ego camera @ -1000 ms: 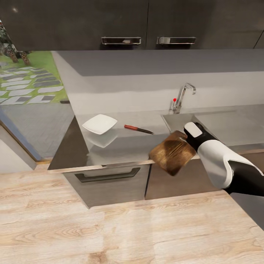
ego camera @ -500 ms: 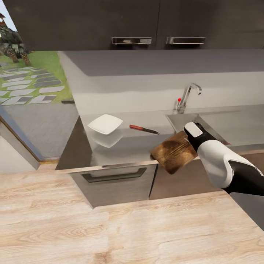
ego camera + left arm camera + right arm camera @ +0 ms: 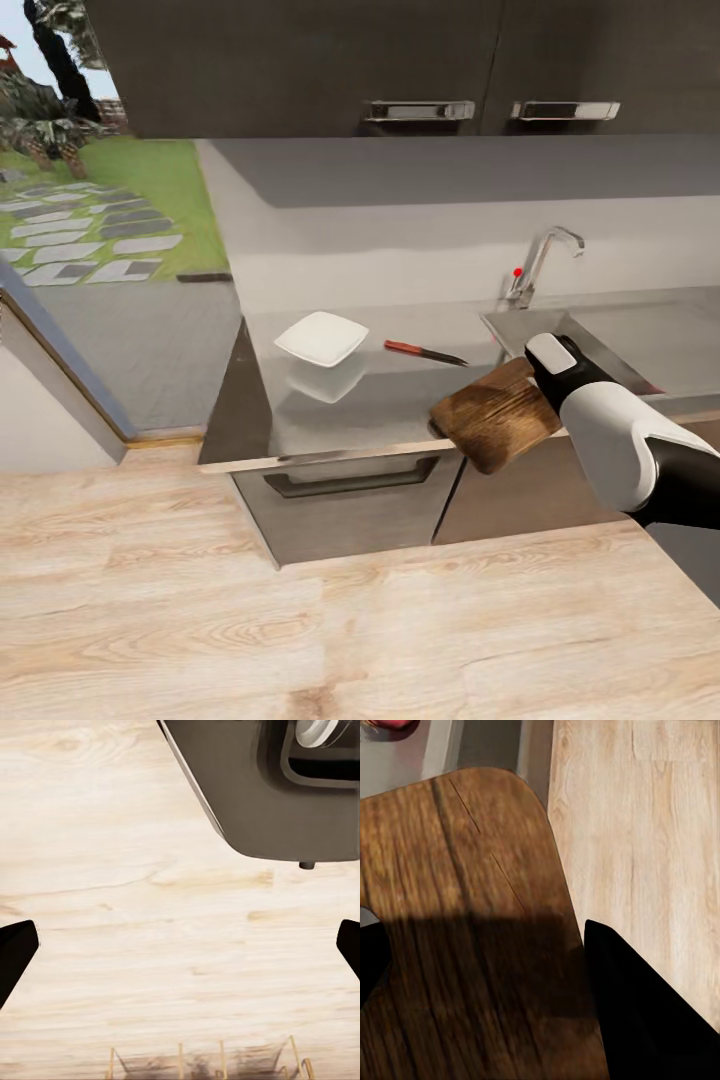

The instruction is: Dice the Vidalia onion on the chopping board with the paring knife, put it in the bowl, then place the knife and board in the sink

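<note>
My right gripper (image 3: 528,388) is shut on the handle end of the dark brown chopping board (image 3: 492,417), which hangs tilted over the countertop's (image 3: 370,405) front edge. Close up, the board (image 3: 465,922) lies between the black fingers (image 3: 637,1012). The white bowl (image 3: 322,338) sits on the counter, far left of the board. The red-handled paring knife (image 3: 425,351) lies between the bowl and the sink (image 3: 640,335). Behind the sink stands the chrome tap (image 3: 542,260). The onion is partly in view in the sink. My left gripper (image 3: 180,952) is open over the wooden floor.
Dark upper cabinets (image 3: 420,60) with bar handles hang above the counter. Below the counter is a grey drawer (image 3: 350,480). A glass door (image 3: 60,330) at the left gives onto a garden. Light wood floor (image 3: 300,620) spreads in front.
The camera has moved, so the counter, bowl, knife and tap sit further right in the picture. The board stays in my right gripper, slightly further left along the counter.
</note>
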